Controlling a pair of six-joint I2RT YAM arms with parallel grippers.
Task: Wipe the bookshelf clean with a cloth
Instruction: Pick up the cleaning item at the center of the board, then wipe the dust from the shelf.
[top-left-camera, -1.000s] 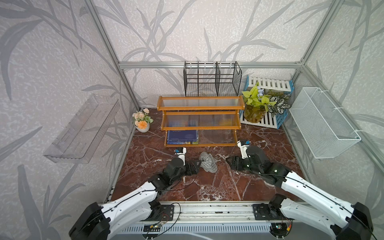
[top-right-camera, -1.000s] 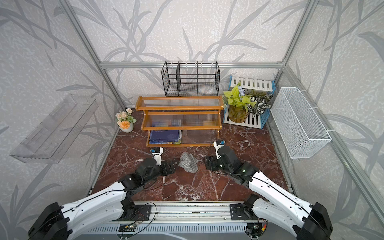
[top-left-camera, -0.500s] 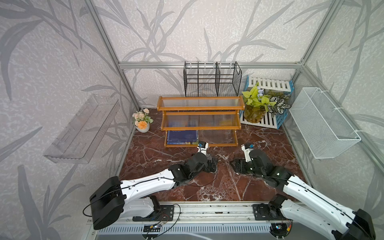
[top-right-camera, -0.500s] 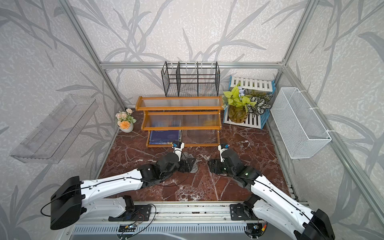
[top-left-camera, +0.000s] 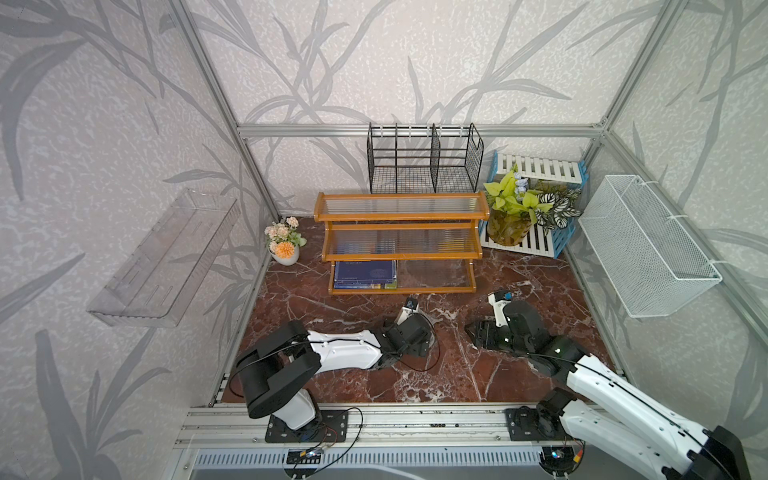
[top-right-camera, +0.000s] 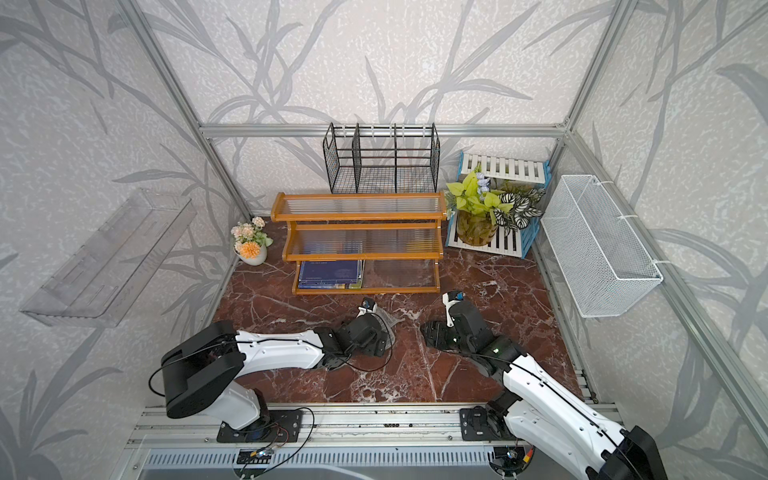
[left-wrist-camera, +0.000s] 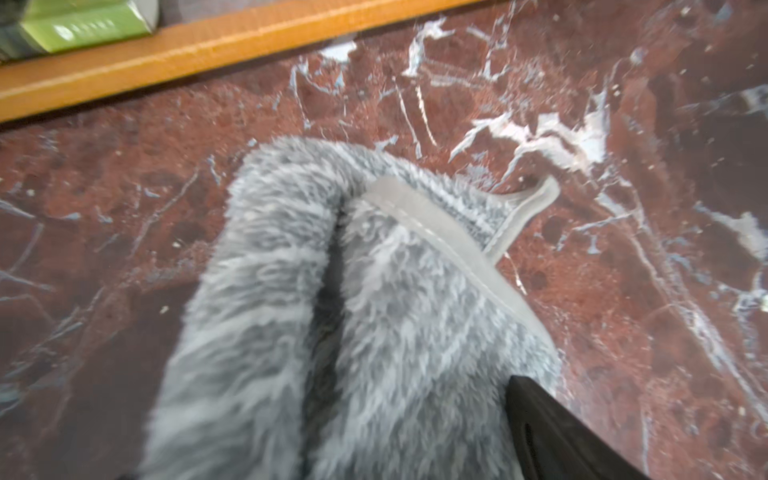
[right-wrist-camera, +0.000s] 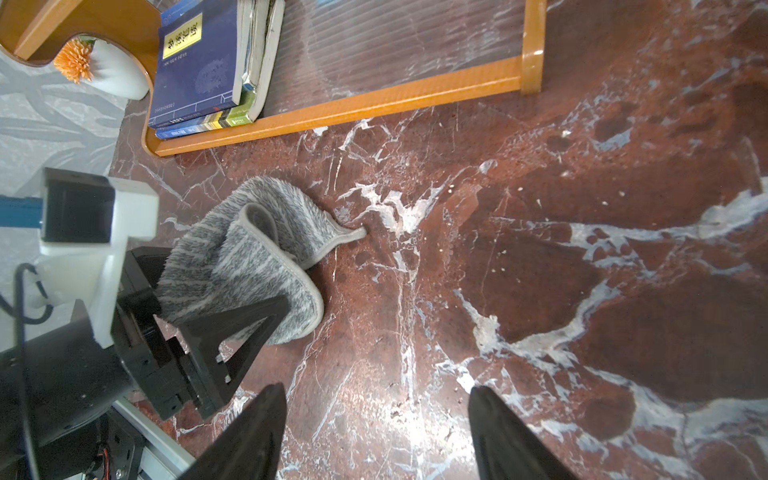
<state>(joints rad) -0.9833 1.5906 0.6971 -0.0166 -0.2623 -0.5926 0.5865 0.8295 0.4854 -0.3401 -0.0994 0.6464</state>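
**Close on the cloth, then lift**

The bookshelf (top-left-camera: 401, 216) stands at 12 o'clock, books (top-left-camera: 365, 272) on its lowest board. At its 6 o'clock the left gripper (right-wrist-camera: 220, 282) straddles the cloth (right-wrist-camera: 249, 232), jaws wide, not yet pinching. The right gripper (right-wrist-camera: 376, 390), at the cloth's 3 o'clock, gapes empty. Best to bite deep into the bunched pile so no tail drags. Papered walls (top-left-camera: 415, 62) hem the cell closely; the veined red marble (top-left-camera: 332, 307) looks hard and slick.

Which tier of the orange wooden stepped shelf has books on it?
The lowest tier of the orange-brown wooden bookshelf: a stack of books, dark blue on top, lies there. The middle tier and top tier are bare.
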